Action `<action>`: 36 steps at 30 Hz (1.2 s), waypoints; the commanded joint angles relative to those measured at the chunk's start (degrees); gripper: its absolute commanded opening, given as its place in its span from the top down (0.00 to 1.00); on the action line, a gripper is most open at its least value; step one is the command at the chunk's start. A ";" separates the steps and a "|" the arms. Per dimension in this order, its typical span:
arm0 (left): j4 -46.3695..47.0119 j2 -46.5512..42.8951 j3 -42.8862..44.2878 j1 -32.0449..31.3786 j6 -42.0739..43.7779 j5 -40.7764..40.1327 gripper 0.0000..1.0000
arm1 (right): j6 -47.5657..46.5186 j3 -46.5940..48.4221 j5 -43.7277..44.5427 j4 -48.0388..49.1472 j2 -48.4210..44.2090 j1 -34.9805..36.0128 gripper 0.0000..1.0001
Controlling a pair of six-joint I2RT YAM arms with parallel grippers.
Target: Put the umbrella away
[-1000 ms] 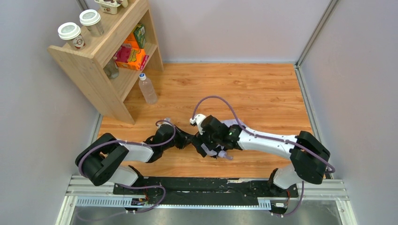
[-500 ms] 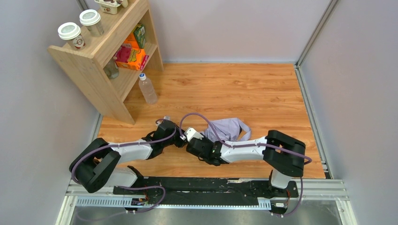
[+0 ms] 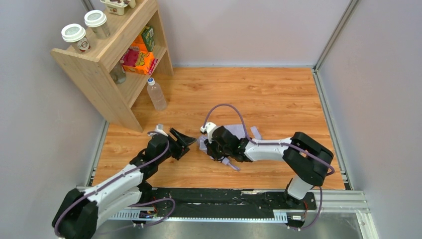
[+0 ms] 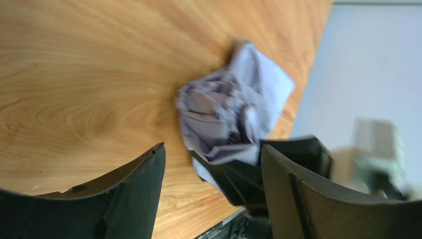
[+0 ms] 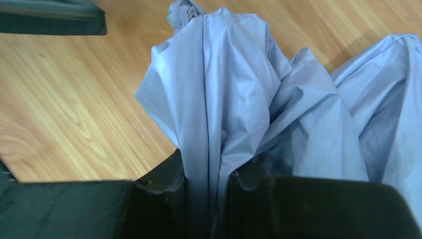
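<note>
The umbrella (image 3: pixel 238 129) is a crumpled bundle of pale lavender fabric lying on the wooden floor, mostly hidden under my right arm. A small lavender end (image 3: pixel 232 164) of it pokes out below the wrist. My right gripper (image 5: pixel 206 177) is shut on a fold of the umbrella (image 5: pixel 234 89) fabric. From above, the right gripper (image 3: pixel 208 148) sits at the bundle's left end. My left gripper (image 3: pixel 182 140) stands open just left of it with nothing between its fingers. In the left wrist view the umbrella (image 4: pixel 229 114) lies beyond the left gripper (image 4: pixel 213 149).
A wooden shelf unit (image 3: pixel 107 64) stands at the back left with lidded cups (image 3: pixel 74 35) on top and boxes (image 3: pixel 139 59) inside. A plastic bottle (image 3: pixel 156 94) stands on the floor beside it. Walls close in both sides.
My left gripper has let go, opened wide and drawn back to the left. My right gripper has closed on the umbrella fabric and its arm has shifted.
</note>
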 commanded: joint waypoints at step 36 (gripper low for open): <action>12.75 21.40 3.17 1.18 -1.59 -3.23 0.21 | 10.09 5.78 -48.66 -1.10 19.39 -16.00 1.00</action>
